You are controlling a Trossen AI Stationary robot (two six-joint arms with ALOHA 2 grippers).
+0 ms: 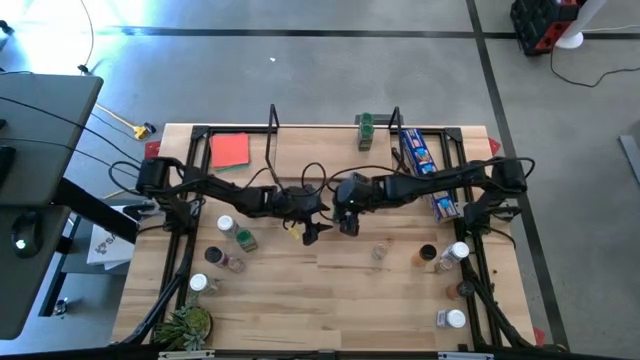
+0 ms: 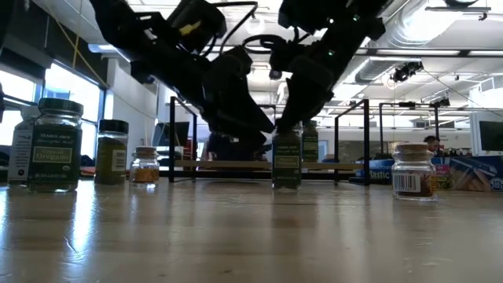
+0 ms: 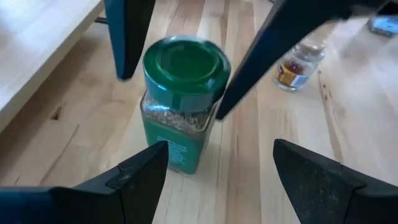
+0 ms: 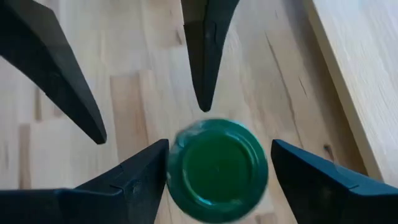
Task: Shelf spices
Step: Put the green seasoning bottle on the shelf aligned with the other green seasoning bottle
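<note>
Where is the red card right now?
In the high view the red card lies flat on the table's far left part, beside the left end frame of the shelf, with the left arm just in front of it.

One jar [image 1: 366, 131] on shelf [image 1: 300, 130]; rest on table [image 1: 330, 290].

From table height my arms show as black silhouettes against bright windows and ceiling lamps, whose glare streaks the glossy table [image 2: 251, 236]. Between my right fingers [image 4: 130, 183] the green-capped jar [image 4: 217, 169] is smeared by blur, but those fingers are sharp; just ahead of my left fingers [image 3: 134, 177] the same jar looks sharper. Overhead light is even, shadows faint.
</note>
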